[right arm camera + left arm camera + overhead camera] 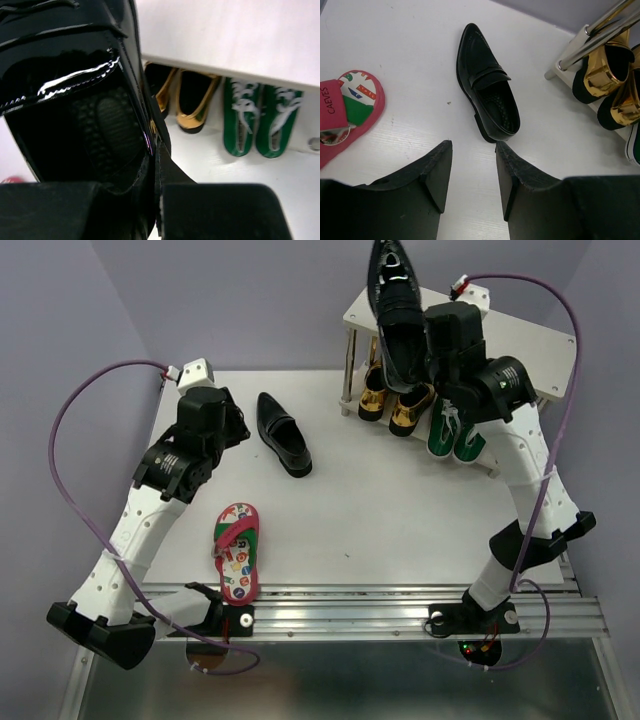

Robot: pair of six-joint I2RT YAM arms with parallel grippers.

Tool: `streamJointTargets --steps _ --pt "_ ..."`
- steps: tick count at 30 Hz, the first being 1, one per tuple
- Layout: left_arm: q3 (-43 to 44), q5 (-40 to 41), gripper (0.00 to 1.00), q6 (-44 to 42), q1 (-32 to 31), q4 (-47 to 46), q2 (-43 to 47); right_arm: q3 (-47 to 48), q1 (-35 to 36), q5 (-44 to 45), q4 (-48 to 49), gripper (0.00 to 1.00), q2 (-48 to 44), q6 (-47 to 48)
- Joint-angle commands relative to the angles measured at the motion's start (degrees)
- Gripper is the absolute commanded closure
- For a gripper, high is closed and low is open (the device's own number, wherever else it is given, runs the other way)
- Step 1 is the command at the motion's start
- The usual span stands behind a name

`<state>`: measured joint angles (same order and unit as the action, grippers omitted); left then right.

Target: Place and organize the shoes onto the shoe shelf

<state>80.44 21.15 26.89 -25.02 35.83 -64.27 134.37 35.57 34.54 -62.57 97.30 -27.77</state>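
Note:
My right gripper (412, 365) is shut on the heel rim of a glossy black loafer (392, 300) and holds it in the air over the left end of the cream shoe shelf (520, 335); the shoe fills the right wrist view (75, 100). The second black loafer (283, 433) lies on the table; in the left wrist view (487, 95) it sits just beyond my open, empty left gripper (472, 165). Gold loafers (395, 400) and green sneakers (450, 435) stand on the shelf's lower tier. One red-pink flip-flop (237, 550) lies near the front edge.
The shelf's metal legs (350, 375) stand beside the gold loafers. A metal rail (380, 615) runs along the table's near edge. Purple cables loop off both arms.

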Motion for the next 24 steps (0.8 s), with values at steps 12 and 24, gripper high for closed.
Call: streamJointTargets --steps 12,24 --pt "-3.1 -1.0 0.5 -1.9 0.6 -2.4 1.6 -1.9 -5.8 22.6 6.3 0.99 -11.9 0.3" --pt "-5.3 -3.8 0.5 -1.8 0.6 -4.0 1.4 -9.6 -8.8 28.1 6.2 0.99 -16.3 -1.3"
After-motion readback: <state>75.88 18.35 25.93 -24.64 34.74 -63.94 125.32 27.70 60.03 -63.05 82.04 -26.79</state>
